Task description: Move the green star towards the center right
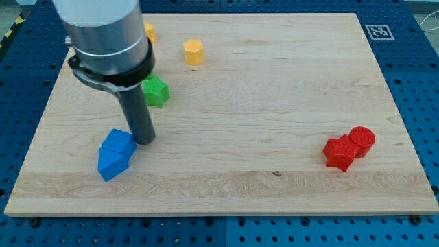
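My tip [145,140] sits on the wooden board [274,103], bare, holding nothing, pressed just beside the upper of two blue blocks [115,154]. The green star [156,90] lies above my tip, slightly to the view's right, close against the rod but partly hidden by it; contact I cannot tell.

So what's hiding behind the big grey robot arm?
A green star peeks out at the arm's right, partly covered. An orange block pokes out higher up, shape mostly hidden. My tip touches down by two blue blocks.
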{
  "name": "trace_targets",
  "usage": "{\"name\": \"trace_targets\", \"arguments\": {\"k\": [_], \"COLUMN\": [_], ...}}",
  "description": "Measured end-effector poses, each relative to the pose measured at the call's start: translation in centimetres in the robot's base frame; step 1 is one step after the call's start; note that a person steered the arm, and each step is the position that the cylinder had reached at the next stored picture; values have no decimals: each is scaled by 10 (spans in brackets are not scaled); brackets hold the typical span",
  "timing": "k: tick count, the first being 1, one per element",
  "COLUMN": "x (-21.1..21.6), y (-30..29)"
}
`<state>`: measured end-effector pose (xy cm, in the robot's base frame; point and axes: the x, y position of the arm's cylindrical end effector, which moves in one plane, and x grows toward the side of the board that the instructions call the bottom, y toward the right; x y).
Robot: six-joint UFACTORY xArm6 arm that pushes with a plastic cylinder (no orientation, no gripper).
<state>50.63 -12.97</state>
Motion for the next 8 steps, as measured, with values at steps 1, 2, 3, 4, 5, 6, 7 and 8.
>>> {"name": "trace_targets", "arguments": {"k": [1,2,3,4,5,6,7,8], "x": [-32,-52,-64,-78,-84,-98,-111,-113], "y": [-1,-21,-11,25,11,-19,8,60]}}
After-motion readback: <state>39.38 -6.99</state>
